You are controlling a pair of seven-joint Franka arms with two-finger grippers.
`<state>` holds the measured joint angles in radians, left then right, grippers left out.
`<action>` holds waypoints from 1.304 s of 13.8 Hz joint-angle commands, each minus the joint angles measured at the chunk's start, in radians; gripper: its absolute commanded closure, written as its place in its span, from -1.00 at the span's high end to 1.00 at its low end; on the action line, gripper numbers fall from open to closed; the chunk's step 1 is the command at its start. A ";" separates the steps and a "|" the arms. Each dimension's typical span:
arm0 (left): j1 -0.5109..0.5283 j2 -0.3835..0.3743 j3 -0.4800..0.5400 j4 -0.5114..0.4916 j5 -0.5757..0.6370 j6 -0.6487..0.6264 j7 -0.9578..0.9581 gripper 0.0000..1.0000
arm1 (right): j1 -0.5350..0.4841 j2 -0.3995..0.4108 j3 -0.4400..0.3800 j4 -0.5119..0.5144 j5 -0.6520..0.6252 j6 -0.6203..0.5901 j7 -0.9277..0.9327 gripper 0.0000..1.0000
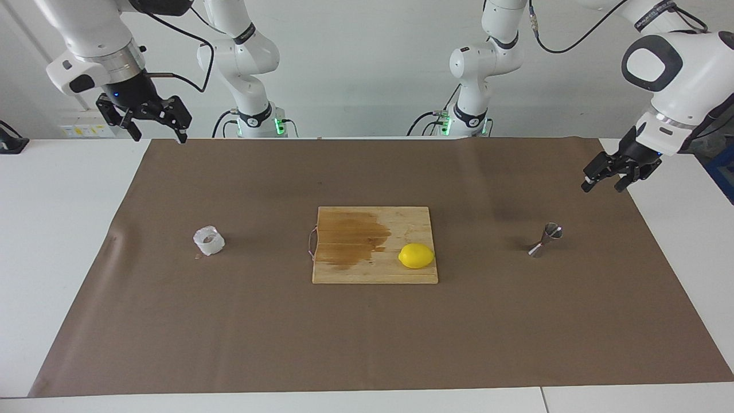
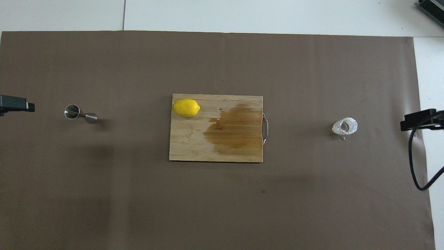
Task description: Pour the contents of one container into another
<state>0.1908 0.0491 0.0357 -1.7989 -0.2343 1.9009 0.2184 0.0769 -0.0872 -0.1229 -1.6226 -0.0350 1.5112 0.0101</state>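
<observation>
Facing view: one steel jigger (image 1: 546, 239) stands upright, long axis vertical, toward the left arm's end of the table (image 1: 51, 241); one whitish cup (image 1: 208, 240) sits upright toward the right arm's end. Left end effector (image 1: 603, 186) and right end effector (image 1: 155, 135) hang empty, fingers apart.

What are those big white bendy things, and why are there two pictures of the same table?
The white things are two robot arms. Each ends in a black claw for grabbing. One picture is taken from across the table, looking at the robots. The other looks down from high above the robots, so everything appears turned around.

On the brown paper lies a wooden board with a wet-looking stain and a lemon on it. Toward the right arm's end stands a whitish cup. Toward the left arm's end stands a shiny steel jigger.

Nothing is held. The right claw hangs open over the paper's edge. The left claw hangs over the paper's edge, with the jigger the nearest thing to it.
</observation>
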 commanded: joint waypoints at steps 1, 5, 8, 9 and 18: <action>0.033 0.040 -0.007 -0.017 -0.083 0.046 -0.075 1.00 | -0.005 -0.026 0.000 -0.028 0.018 0.000 -0.012 1.00; 0.033 0.032 -0.007 -0.080 -0.196 0.109 -0.269 1.00 | -0.005 -0.031 0.000 -0.039 0.018 0.006 -0.012 1.00; 0.035 0.029 -0.007 -0.140 -0.285 0.170 -0.395 1.00 | -0.008 -0.031 0.000 -0.043 0.018 0.014 -0.012 1.00; 0.042 0.031 -0.007 -0.166 -0.339 0.188 -0.416 1.00 | -0.008 -0.031 0.000 -0.043 0.018 0.014 -0.012 1.00; 0.110 0.112 -0.007 -0.204 -0.559 0.197 -0.686 1.00 | -0.005 -0.052 0.000 -0.077 0.056 -0.002 -0.012 1.00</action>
<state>0.3002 0.1679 0.0334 -1.9823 -0.7493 2.0736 -0.3927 0.0765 -0.1066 -0.1234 -1.6624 -0.0045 1.5107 0.0101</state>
